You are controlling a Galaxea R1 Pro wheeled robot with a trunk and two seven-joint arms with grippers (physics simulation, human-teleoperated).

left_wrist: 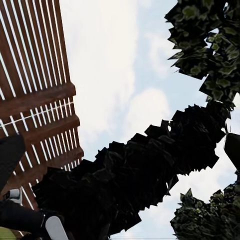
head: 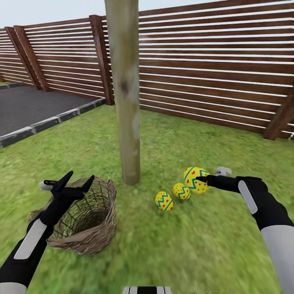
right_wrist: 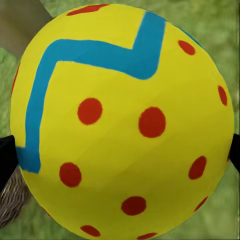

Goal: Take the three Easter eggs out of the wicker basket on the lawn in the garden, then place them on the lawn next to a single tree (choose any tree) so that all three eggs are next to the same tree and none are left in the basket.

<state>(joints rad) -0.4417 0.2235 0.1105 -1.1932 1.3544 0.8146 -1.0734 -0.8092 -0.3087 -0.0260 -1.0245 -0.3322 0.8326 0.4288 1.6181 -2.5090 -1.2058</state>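
Two eggs were already down on the lawn (head: 171, 139), just beside the foot of the tree (head: 127, 102): one egg (head: 163, 201) lay nearest the robot's side of the trunk, the second egg (head: 181, 190) touching or almost touching it. And the third egg (head: 194, 179) was right there with them, a touch farther from the trunk, pinched in the right claw (head: 203, 179) well above the grass. From the right wrist, that third egg (right_wrist: 122, 120) loomed huge, red dots and a blue zigzag, with a dark fingertip (right_wrist: 7, 160) pressing each flank at its widest part. A good hold, that, since a smooth rounded shell looked likely to squirt out of any off-centre pinch. It seemed light and rigid, so a gentle squeeze across the middle should do, and it might roll once let go.

On the other side of the tree sat the wicker basket (head: 87, 228), tipped on the grass, with no egg visible in the part of its bowl that showed. The left claw (head: 76, 182) hovered above the basket's rim, fingers spread wide and holding nothing. Behind the tree ran the slatted wooden fence (head: 212, 65).

Judging by this, only the lowering and release beside the trunk remained.
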